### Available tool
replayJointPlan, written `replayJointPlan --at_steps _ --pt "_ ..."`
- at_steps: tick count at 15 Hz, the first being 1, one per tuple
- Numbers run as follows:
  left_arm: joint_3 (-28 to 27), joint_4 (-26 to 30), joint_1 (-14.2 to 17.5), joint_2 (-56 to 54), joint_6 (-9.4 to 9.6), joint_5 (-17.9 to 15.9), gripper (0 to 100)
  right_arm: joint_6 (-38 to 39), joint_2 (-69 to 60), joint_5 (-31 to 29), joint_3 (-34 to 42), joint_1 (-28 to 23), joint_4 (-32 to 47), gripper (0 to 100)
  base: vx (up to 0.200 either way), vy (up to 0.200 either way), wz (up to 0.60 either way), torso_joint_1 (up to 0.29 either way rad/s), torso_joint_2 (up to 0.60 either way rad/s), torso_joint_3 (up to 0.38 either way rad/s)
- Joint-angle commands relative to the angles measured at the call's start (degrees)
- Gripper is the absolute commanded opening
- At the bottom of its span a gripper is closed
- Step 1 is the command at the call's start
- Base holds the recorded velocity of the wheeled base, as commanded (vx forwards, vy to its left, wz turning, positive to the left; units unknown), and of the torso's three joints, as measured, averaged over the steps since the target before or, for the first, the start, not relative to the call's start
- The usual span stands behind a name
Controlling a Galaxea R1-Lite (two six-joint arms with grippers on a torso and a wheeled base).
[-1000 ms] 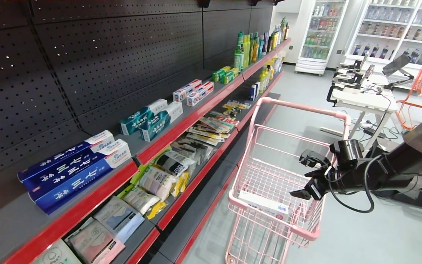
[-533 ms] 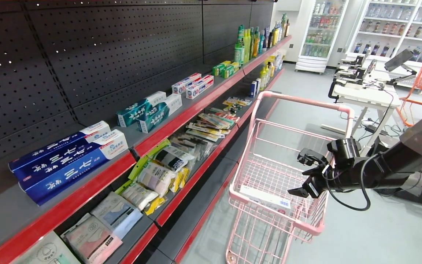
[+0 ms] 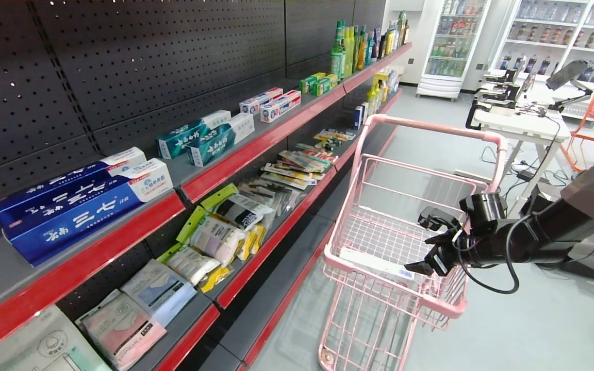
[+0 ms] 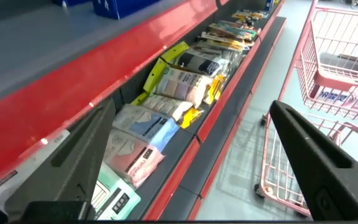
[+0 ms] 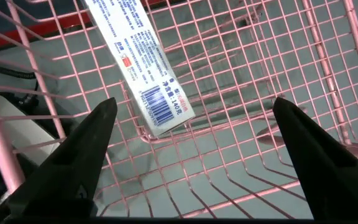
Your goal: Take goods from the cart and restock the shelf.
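Pink wire cart [image 3: 433,129] stood right of centre in the head view, w/ one white toothpaste box [image 3: 372,258] lying flat on the basket floor, in the near corner on the shelf side. Right gripper [image 3: 423,243] hung over the basket at centre-right of frame, jaws spread wide & holding nothing. It was above the box, not touching it. In the right wrist view the box [image 5: 138,65] ran from top left toward mid-frame, barcode end nearest. It lay nearer one finger than the other, not centred btwn them.

Left gripper [image 4: 191,106] was open & empty too, pointing toward the lower tier where bagged goods [image 4: 166,93] lay.

Shelf [image 3: 121,241] ran along the left half of the head view. Blue toothpaste boxes [image 3: 70,206] lay at left, teal boxes [image 3: 204,136] further up-frame, w/ bare grey board btwn the groups.

Step in hand, as I judged it: the pick. The approach to the box looked underway, the grasp not yet made, and nothing from the cart placed.

Next move prob. called for:
- dropping the right gripper into the basket
- shifting sideways so the box sat btwn the fingers
- turning the wrist so the jaws closed across the box's narrow width, not its length
- lifting clear of the rim before swinging to the shelf

Risks: fingertips snagging the mesh, & a flat box on wire leaving little to bite on.
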Motion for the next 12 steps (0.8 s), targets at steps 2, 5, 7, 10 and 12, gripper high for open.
replayJointPlan --at_steps 2,5,7,10,12 --pt "0.00 -0.05 -0.02 0.05 -0.07 0.01 100 -0.01 1.20 0.42 -1.45 -0.21 -0.12 100 0.000 0.000 0.00 -0.083 0.22 0.127" --pt "0.00 -0.05 0.06 0.05 -0.16 0.01 100 -0.53 3.14 4.38 -3.65 -0.04 -0.03 100 0.000 0.000 0.00 -0.021 0.05 0.029" --pt "0.00 -0.05 0.06 0.05 -0.16 0.01 100 -0.97 5.69 6.58 -5.32 0.58 -0.03 100 0.000 0.000 0.00 0.000 0.00 0.000" --pt "0.00 0.04 0.06 0.05 -0.16 0.01 100 -3.87 8.41 9.04 -5.14 0.66 -0.03 100 0.000 0.000 0.00 0.000 0.00 0.000" --pt "0.00 -0.05 -0.02 0.05 -0.16 0.01 100 -6.77 9.38 12.02 -4.17 1.37 -0.03 100 0.000 0.000 0.00 0.000 0.00 0.000"
